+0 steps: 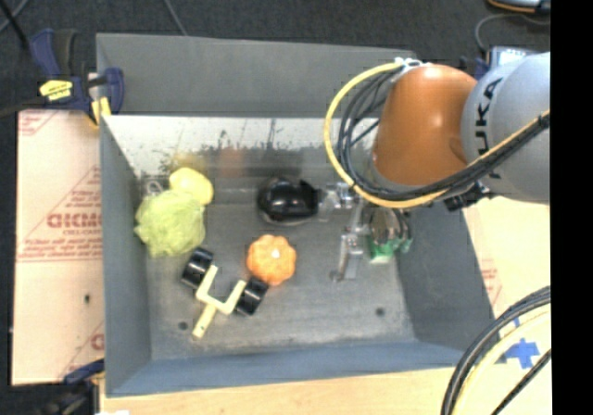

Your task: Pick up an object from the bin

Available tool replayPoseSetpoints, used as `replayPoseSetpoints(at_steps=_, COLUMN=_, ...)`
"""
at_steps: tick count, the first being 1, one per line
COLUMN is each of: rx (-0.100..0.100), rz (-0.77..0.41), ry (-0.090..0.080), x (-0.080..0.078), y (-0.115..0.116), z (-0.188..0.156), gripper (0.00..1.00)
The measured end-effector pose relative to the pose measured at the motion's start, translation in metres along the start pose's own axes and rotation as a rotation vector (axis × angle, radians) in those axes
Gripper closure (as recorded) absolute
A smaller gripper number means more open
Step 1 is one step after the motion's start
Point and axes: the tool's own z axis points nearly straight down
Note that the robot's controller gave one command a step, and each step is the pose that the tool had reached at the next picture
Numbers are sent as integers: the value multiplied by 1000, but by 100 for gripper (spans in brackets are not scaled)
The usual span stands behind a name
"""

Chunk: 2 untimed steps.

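My gripper [346, 267] hangs low over the right middle of the bin floor, under the orange cover. Tight against its right side sits a small green thing [384, 247], partly hidden by the arm; I cannot tell whether it is gripped. An orange pumpkin-shaped thing [271, 258] lies a little to the gripper's left, apart from it. A black rounded thing [286, 200] rests up and to the left, near the back wall.
A cream axle with two black wheels [221, 291] lies at the front left. A fuzzy yellow-green clump [170, 222] and a yellow ball [191, 184] sit by the left wall. The arm covers the bin's right back corner.
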Motion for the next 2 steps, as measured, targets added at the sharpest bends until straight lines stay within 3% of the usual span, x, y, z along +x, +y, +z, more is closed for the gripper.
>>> replayPoseSetpoints(at_steps=1, rx=-1, rz=-17, ry=-12, x=-12, y=6, z=-6, gripper=0)
replayPoseSetpoints(at_steps=2, rx=-2, rz=0, ry=-9, x=-2, y=33, z=57, gripper=0)
